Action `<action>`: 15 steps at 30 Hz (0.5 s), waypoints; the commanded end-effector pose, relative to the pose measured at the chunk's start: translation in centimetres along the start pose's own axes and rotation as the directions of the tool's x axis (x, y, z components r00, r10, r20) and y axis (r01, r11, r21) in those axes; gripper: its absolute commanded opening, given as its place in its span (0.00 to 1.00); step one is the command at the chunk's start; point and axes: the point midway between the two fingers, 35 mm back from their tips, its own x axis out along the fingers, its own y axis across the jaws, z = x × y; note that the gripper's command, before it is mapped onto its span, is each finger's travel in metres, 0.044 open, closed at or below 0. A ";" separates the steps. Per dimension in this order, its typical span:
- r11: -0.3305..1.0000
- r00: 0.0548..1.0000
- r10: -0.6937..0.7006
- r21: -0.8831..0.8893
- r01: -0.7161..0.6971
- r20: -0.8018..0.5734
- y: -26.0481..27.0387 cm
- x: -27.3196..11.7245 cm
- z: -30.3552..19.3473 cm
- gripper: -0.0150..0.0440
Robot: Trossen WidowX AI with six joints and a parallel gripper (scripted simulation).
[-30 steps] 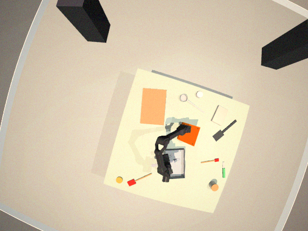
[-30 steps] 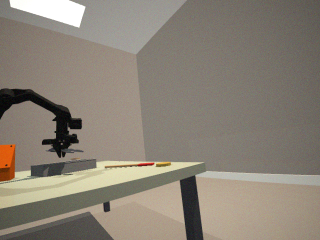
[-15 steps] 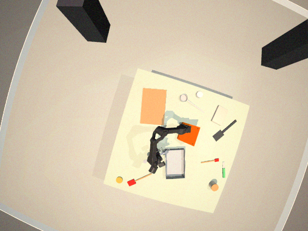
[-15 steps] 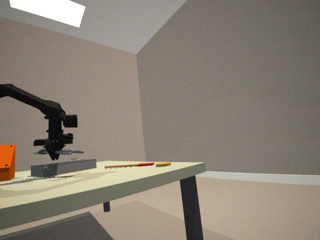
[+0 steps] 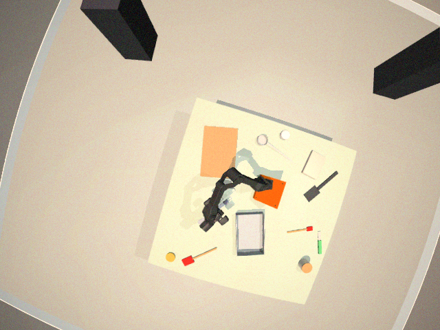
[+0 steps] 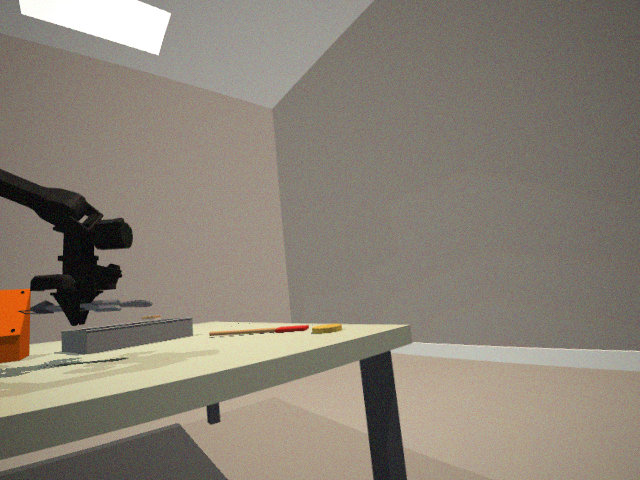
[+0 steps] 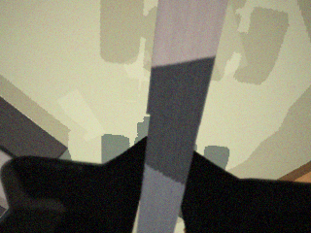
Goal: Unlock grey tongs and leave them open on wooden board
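Note:
My gripper (image 6: pixel 78 321) (image 7: pixel 160 143) points down, shut on the grey tongs (image 6: pixel 109 305) (image 7: pixel 181 107). They are held roughly level above the table, crossing between the fingers. In the wrist view they show as one strip, so whether they are locked cannot be told. The arm hides most of them in the top view. The roasting tin (image 5: pixel 236 234) (image 6: pixel 139 335) (image 7: pixel 24 128) stands on the table, to the right of the gripper in the top view, with no tongs on it. The wooden board (image 5: pixel 218 150) lies at the table's upper left there.
The orange block (image 5: pixel 273 196) (image 6: pixel 12 315) under the arm's base stands between board and tin. A red-headed tool (image 5: pixel 188 260) (image 6: pixel 292 328) and yellow disc (image 5: pixel 170 257) (image 6: pixel 326 328) lie lower left. A ladle (image 5: pixel 262 139), white cup (image 5: pixel 284 135), black spatula (image 5: pixel 311 193) and orange-topped cylinder (image 5: pixel 306 267) are further right.

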 end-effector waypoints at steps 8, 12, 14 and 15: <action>0.998 1.000 -0.022 -0.064 0.022 0.011 -2.7 -0.2 -0.7 0.00; 0.997 1.000 -0.011 -0.075 0.011 -0.001 -3.5 0.1 -0.9 0.00; 0.996 1.000 0.001 -0.086 -0.001 -0.009 -4.0 0.4 -1.1 0.00; 0.996 1.000 0.007 -0.092 -0.008 -0.012 -4.3 0.6 -1.2 0.00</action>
